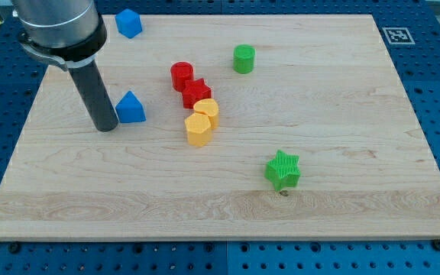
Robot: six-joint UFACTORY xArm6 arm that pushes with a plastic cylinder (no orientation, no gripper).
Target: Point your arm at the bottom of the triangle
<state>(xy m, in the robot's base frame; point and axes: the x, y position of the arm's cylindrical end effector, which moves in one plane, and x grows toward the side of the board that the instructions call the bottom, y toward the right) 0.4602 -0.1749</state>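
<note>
A blue triangle block [131, 108] lies left of the board's middle. My tip [107, 127] rests on the board just to the triangle's left and slightly below it, almost touching its lower left corner. The dark rod rises from there to the arm at the view's top left.
A second blue block [128, 23] sits at the top edge. A red cylinder [182, 75], a red star [196, 92], a yellow heart [207, 110] and a yellow hexagon [198, 130] form a chain at the middle. A green cylinder [244, 58] and a green star [283, 169] lie further right.
</note>
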